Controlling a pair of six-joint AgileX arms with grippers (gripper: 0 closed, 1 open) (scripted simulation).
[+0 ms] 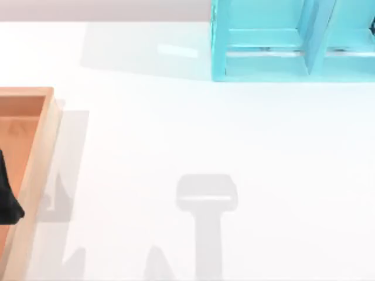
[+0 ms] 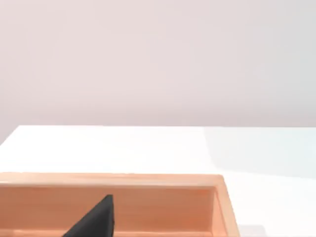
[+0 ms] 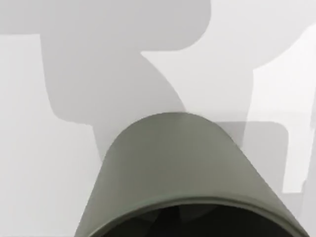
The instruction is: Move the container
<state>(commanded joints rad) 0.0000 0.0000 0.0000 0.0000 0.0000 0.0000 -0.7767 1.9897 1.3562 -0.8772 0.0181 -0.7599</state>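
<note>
Container fills right wrist view close up: dark olive-grey cylinder, hollow rim nearest the lens, white table and soft shadows behind it. Looks carried off the table by the right arm, judging by the gap between cup body and the shadows below, but contact itself not visible. Right jaws: cannot tell whether apart, together or clamped on the cup; only a dark finger tip faintly visible inside the cup's mouth in the wrist view. Top view: no cup on the table surface, just a block-shaped shadow with a stem near centre-bottom, consistent with an arm and load held above. Left gripper at far left edge of top view, dark shape over the orange-brown wooden tray; one dark finger tip pokes into left wrist view in front of the tray's inner wall. Left jaws: cannot tell either, single finger seen. Left arm reads as parked over the tray, not engaged. Turquoise shelf unit at the far right of the table, compartments open toward the near side, nothing seen inside. Progress estimate: pick-up likely done, cup in transit. Remaining: reach destination, lower, release. Destination not stated in task; tray or shelf both plausible, no way to pick from this. Risk: cup axis tilted toward the wrist camera, so watch for tipping at set-down.
</note>
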